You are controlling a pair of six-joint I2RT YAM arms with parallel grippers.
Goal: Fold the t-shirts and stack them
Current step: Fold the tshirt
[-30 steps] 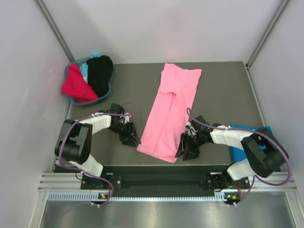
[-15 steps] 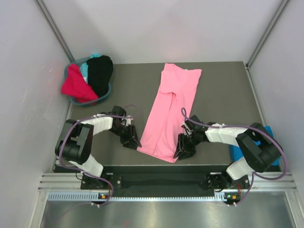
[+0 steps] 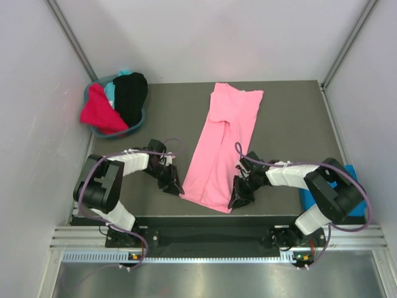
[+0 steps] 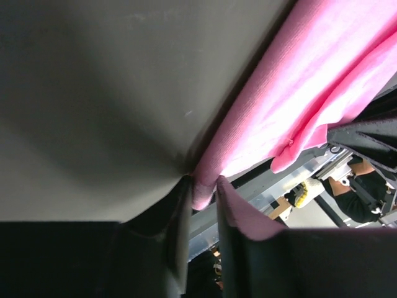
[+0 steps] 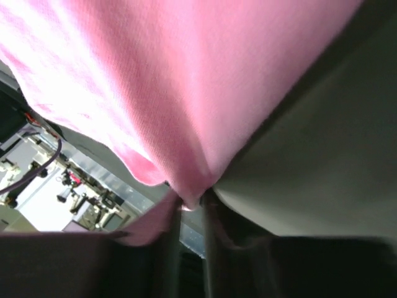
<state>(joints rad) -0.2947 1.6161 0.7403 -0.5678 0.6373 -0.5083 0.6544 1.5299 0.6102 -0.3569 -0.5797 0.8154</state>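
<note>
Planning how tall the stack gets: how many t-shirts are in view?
5. A pink t-shirt lies on the table; red, teal and black ones fill the basket at far left; a blue one sits at the near right edge. The basket may hide more.

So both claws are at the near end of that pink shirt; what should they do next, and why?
Probably raise both together and carry the near hem toward the far end. The left claw and right claw each pinch a near corner of the pink t-shirt, which lies as a long narrow strip, so folding it in half looks next.
</note>
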